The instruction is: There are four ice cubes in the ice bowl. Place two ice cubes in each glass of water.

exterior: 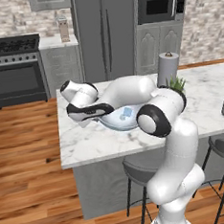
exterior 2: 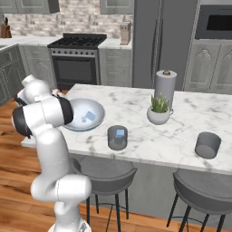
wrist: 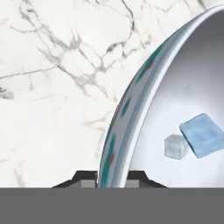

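Your gripper is clamped on the rim of the ice bowl: in the hand view one dark finger tip sits outside the wall and the other inside, with the patterned rim running straight up between them. The bowl rests on the marble counter near its left end, and your arm reaches low across it. Inside the bowl you can see two ice cubes, a larger pale-blue one touching a smaller whitish one, lying on the bowl floor away from the pinched edge. The nearer glass of water stands just beside the bowl toward the counter's front edge and holds a pale-blue cube. The second glass sits well apart to the right, past the potted plant and the paper-towel roll.
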Motion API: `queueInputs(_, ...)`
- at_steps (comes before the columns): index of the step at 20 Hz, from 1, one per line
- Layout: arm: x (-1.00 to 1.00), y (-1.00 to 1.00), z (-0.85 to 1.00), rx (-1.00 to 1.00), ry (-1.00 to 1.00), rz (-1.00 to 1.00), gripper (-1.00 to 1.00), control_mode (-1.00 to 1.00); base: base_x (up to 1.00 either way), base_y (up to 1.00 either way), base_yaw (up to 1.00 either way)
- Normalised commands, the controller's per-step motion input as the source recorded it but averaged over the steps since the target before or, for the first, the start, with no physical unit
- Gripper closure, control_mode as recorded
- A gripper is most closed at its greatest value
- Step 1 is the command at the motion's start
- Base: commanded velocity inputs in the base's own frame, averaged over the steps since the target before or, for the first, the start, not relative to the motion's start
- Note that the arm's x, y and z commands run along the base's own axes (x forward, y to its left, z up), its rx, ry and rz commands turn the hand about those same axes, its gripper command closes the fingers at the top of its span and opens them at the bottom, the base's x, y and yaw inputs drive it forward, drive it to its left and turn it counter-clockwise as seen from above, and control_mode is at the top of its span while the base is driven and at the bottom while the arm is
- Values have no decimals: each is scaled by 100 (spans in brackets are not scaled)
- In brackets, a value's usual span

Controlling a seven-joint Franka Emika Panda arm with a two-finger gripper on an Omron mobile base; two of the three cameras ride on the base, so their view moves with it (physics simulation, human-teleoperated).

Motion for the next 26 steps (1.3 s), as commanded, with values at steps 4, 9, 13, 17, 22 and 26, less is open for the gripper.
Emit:
queueInputs(4,-47,0,52,-2,-2,0,100,-100,0,0,0)
queueInputs(9,-21,0,44,-2,1,0,100,-100,0,0,0)
queueInputs(13,0,0,6,-5,5,0,100,-100,0,0,0)
queueInputs(17,0,0,0,0,0,0,100,-100,0,0,0)
queueInputs(22,0,0,0,0,0,0,100,-100,0,0,0)
queueInputs(26,0,0,0,0,0,0,100,-100,0,0,0)
